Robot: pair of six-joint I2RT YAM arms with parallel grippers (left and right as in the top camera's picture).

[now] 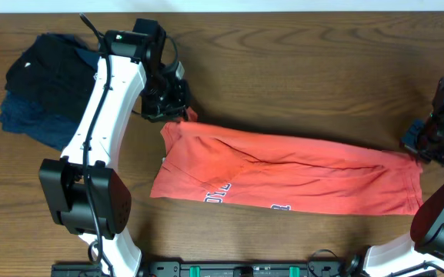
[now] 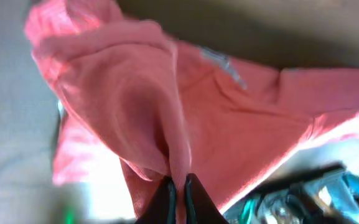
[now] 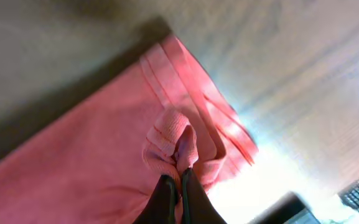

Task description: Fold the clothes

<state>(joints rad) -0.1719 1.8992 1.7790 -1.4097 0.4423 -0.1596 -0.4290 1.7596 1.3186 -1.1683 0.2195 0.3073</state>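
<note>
A coral-red T-shirt (image 1: pixel 283 173) with white lettering along its near edge lies stretched across the table, folded lengthwise. My left gripper (image 1: pixel 177 110) is shut on its far left corner; the left wrist view shows a pinched fold of the shirt (image 2: pixel 167 112) between the fingers (image 2: pixel 179 186). My right gripper (image 1: pixel 425 150) is shut on the shirt's far right corner; the right wrist view shows bunched hem fabric (image 3: pixel 173 140) between the fingers (image 3: pixel 178 183). Both corners are lifted slightly off the wood.
A pile of black and navy-blue garments (image 1: pixel 48 85) lies at the far left of the wooden table (image 1: pixel 298 77). The arm bases stand along the near edge (image 1: pixel 245 269).
</note>
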